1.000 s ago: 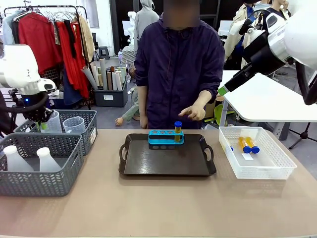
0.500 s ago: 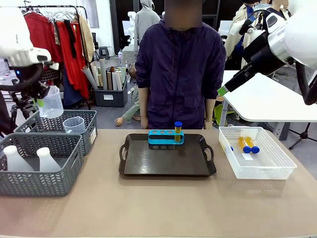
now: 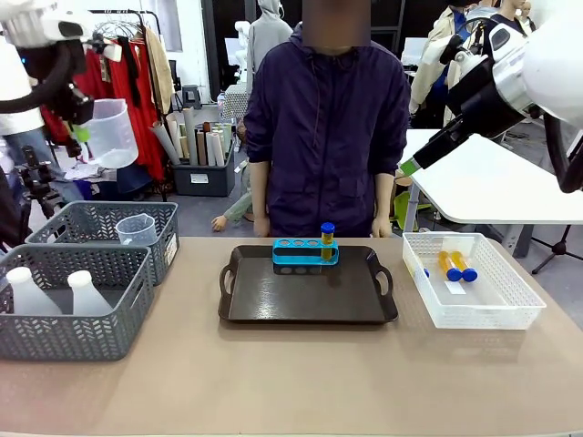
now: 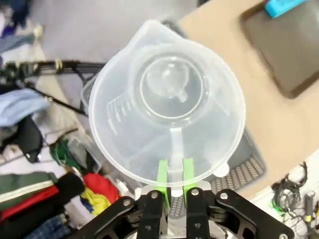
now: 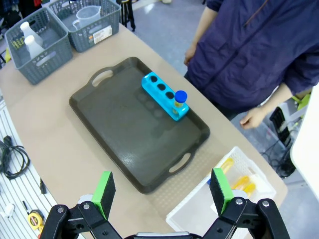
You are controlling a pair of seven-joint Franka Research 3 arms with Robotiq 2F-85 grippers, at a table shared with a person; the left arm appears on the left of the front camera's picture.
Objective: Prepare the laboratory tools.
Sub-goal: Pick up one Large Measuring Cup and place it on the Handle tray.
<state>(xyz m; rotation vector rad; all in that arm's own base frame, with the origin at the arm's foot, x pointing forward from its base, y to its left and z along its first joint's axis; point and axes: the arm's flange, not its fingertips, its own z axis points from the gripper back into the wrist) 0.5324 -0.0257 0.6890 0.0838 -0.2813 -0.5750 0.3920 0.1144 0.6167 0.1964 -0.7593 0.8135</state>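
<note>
Beaker at far left: clear plastic measuring beaker with handle and spout (image 3: 111, 134), pinched by its handle between the green pads of the clenched left tool (image 4: 175, 172), hanging high above the table (image 3: 291, 382) and well clear of the baskets beneath, height probably chosen to pass over their walls on the way to the tray. Below it, rear grey lattice basket (image 3: 169, 244) with a second clear beaker (image 3: 137, 229) upright inside; in front, another grey lattice basket (image 3: 64, 335) with two whitish translucent conical flasks (image 3: 27, 293) side by side, upright, untouched. At the middle, dark rectangular tray with handles (image 3: 301, 296), seemingly the gathering place; toward its far edge a blue four-hole rack (image 3: 299, 252), one small amber tube with blue cap (image 3: 327, 238) upright in the rightmost hole, three holes vacant and likely meant for the rest. Behind the tray, person in a dark jacket (image 3: 328, 118), arms down, hands off the things. To the right, white lattice basket (image 3: 510, 314) with more amber tubes (image 3: 455, 266) lying flat, not yet racked. Farthest right, right tool (image 5: 163, 189) high above the table, released, pads spread wide, nothing between them, presumably parked out of the way.
</note>
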